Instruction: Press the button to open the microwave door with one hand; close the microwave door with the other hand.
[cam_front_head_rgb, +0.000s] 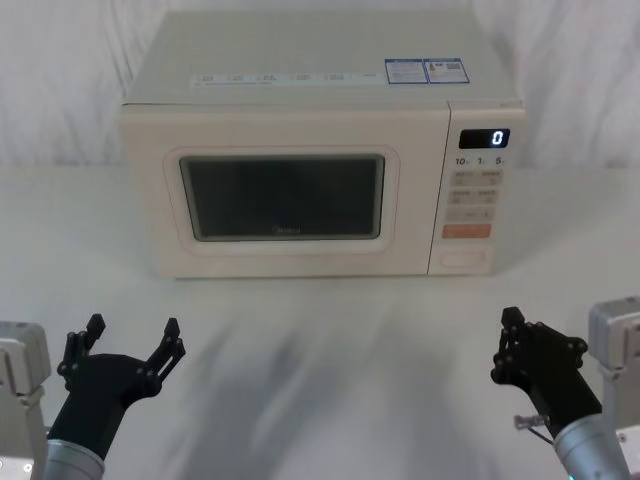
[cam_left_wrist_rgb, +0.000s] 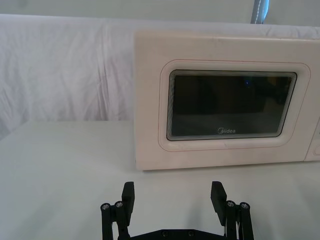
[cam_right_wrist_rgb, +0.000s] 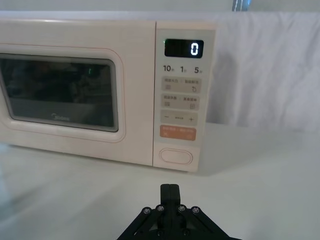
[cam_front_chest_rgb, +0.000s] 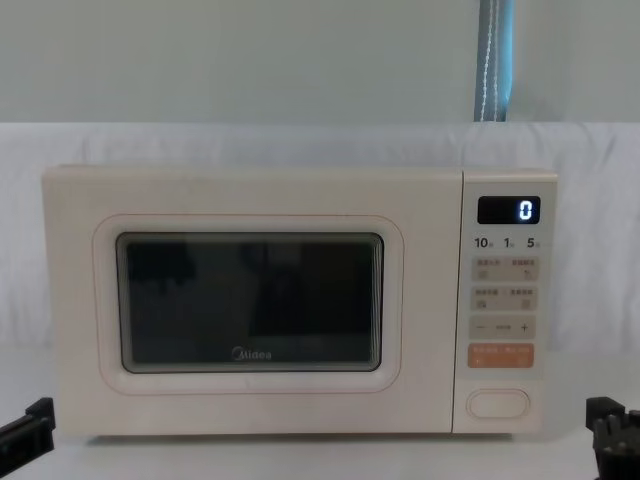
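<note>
Head view: one microwave (cam_front_head_rgb: 320, 150) (door (cam_front_head_rgb: 283, 195) shut); left gripper (cam_front_head_rgb: 130, 340) spread, right gripper (cam_front_head_rgb: 508, 340) pinched.

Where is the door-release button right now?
Head view: the button sits at the bottom of the control panel, on the microwave's right, just under the orange key.

Cream Midea microwave (cam_front_head_rgb: 320, 150) sits upright at 12 o'clock on the white surface (cam_front_head_rgb: 320, 370), display reading 0. Microwave door (cam_front_head_rgb: 285, 195) fully shut, cream with a dark rounded window, flush with the body. Button (cam_front_head_rgb: 465, 258), a wide unmarked cream pill, sits lowest on the control panel at the door's 3 o'clock side, under the orange key.
</note>
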